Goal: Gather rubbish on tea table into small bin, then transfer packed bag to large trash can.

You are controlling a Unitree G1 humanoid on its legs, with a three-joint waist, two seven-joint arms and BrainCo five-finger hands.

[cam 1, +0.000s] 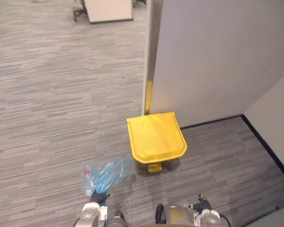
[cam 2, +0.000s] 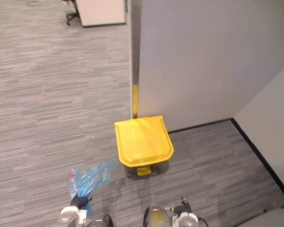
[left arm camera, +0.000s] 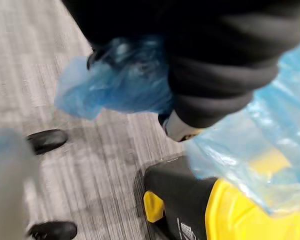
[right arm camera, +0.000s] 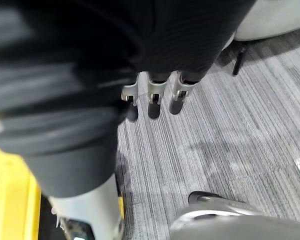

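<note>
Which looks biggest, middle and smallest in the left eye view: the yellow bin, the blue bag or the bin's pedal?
1. yellow bin
2. blue bag, though it hangs nearer the camera, so its true size is unsure
3. pedal

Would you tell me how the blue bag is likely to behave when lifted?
Probably floppy: the blue bag is thin, crinkled film bunched in the left hand. Likely light for its size, as it looks puffed out rather than stretched taut.
</note>
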